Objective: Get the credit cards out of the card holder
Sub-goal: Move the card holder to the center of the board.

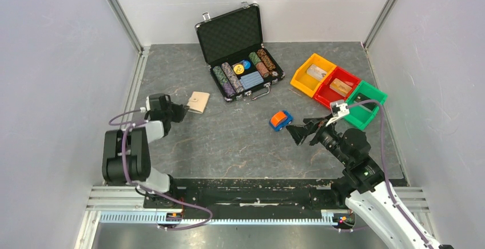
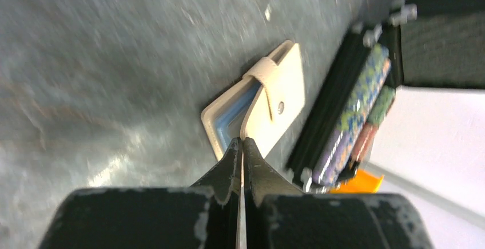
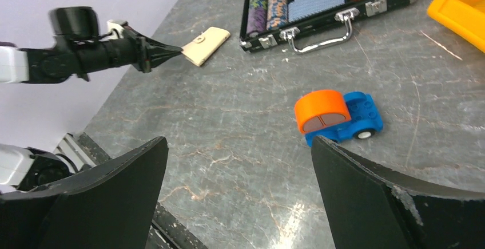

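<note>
The tan card holder (image 1: 198, 101) is held in my left gripper, left of the black chip case. In the left wrist view the card holder (image 2: 280, 89) has its snap tab over the edge and gapes slightly, with pale blue showing inside (image 2: 229, 120). I cannot tell whether that blue is a credit card or the lining; no card lies outside. My left gripper (image 1: 182, 111) is shut, and its tips (image 2: 241, 141) grip the holder's near edge. It also shows in the right wrist view (image 3: 171, 48). My right gripper (image 1: 298, 133) is wide open and empty (image 3: 237, 143) above the table, near a toy car.
An open black chip case (image 1: 240, 54) stands just behind and right of the holder. An orange and blue toy car (image 1: 280, 120) is mid-table. Yellow (image 1: 311, 72), red (image 1: 337, 86) and green (image 1: 366, 103) bins sit at the right. A wall runs close on the left.
</note>
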`<action>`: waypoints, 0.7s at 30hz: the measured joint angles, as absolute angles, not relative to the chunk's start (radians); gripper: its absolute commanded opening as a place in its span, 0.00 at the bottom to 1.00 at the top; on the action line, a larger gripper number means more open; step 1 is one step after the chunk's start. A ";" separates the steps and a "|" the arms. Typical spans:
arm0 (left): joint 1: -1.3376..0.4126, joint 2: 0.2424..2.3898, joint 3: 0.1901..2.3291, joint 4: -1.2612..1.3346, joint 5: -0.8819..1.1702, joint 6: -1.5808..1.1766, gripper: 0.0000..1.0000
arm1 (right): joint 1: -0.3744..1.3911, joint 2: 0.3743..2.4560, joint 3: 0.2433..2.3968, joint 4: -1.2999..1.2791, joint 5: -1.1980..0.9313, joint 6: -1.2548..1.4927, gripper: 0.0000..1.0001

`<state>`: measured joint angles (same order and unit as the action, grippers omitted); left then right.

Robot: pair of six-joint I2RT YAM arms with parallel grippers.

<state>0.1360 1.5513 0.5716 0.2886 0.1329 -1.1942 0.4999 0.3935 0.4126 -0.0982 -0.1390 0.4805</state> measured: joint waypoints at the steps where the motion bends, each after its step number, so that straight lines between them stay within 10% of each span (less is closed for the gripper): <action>1: 0.118 1.514 0.559 0.272 0.141 -1.182 0.02 | 0.500 0.393 0.413 -0.111 -0.133 0.478 0.99; 12: -0.045 1.120 0.454 -0.100 0.185 -1.028 0.02 | 0.500 0.394 0.428 -0.213 -0.089 0.440 0.99; 21: -0.221 0.818 0.343 -0.291 0.261 -1.011 0.02 | 0.500 0.467 0.430 -0.232 -0.100 0.400 0.78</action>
